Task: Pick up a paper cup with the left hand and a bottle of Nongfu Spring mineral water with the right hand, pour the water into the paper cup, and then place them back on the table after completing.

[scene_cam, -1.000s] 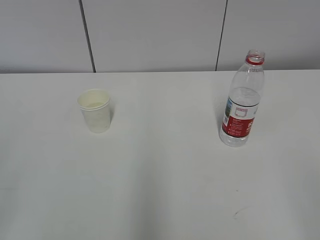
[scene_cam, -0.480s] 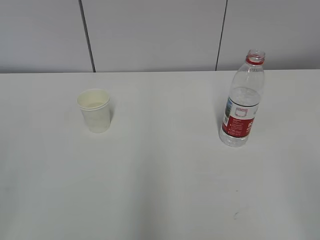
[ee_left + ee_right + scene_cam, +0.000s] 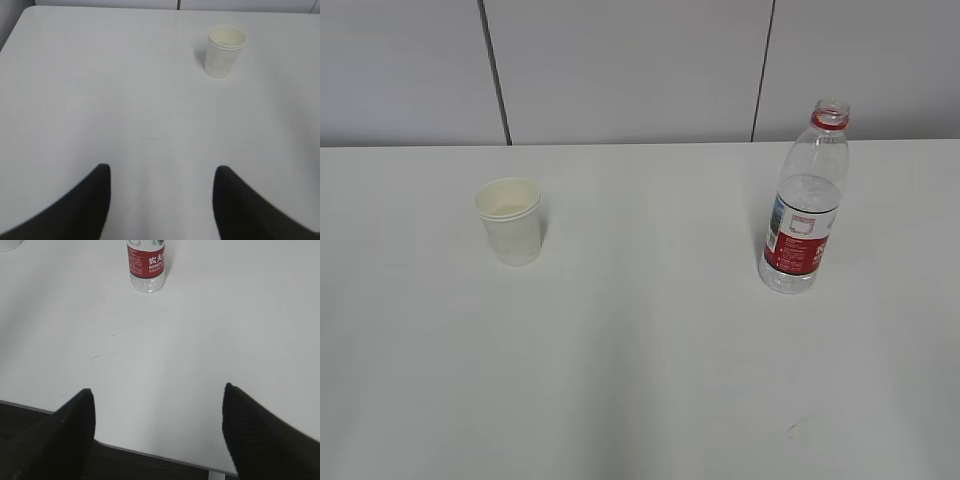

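A cream paper cup [image 3: 509, 220] stands upright on the left of the white table [image 3: 640, 350]. An uncapped clear bottle [image 3: 804, 200] with a red label and water inside stands upright on the right. Neither arm shows in the exterior view. In the left wrist view the cup [image 3: 224, 50] is far ahead and to the right of my open, empty left gripper [image 3: 161, 172]. In the right wrist view the bottle's lower part [image 3: 146, 266] is far ahead and to the left of my open, empty right gripper [image 3: 158, 392], which hangs over the table's near edge.
A grey panelled wall [image 3: 620, 70] runs behind the table. The table's near edge [image 3: 150, 454] shows in the right wrist view, with dark floor below it. Faint scuffs [image 3: 102, 356] mark the tabletop.
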{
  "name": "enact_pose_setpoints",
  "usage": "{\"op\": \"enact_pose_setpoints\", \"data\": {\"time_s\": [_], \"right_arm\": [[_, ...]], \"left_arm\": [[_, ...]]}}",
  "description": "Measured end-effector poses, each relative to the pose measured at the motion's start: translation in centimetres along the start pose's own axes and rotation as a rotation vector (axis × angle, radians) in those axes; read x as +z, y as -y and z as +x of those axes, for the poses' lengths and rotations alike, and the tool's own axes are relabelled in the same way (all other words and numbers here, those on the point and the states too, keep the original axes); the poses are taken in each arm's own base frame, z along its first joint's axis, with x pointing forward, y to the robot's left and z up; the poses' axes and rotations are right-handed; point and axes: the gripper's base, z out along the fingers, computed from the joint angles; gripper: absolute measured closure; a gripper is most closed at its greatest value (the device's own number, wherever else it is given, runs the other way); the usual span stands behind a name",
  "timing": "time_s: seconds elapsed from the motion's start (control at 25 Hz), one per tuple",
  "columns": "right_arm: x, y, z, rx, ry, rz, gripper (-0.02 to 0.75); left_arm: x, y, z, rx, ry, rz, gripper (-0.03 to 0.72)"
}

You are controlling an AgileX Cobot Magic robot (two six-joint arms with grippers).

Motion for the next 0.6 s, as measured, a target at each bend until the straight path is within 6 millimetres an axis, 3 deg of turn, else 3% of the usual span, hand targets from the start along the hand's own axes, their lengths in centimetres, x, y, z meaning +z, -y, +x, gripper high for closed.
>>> {"op": "enact_pose_setpoints", "data": {"time_s": [0.6], "right_arm": [[0.00, 0.00, 0.00, 0.000, 0.000, 0.000, 0.150]], "left_arm": [[0.00, 0.00, 0.00, 0.000, 0.000, 0.000, 0.316]]}}
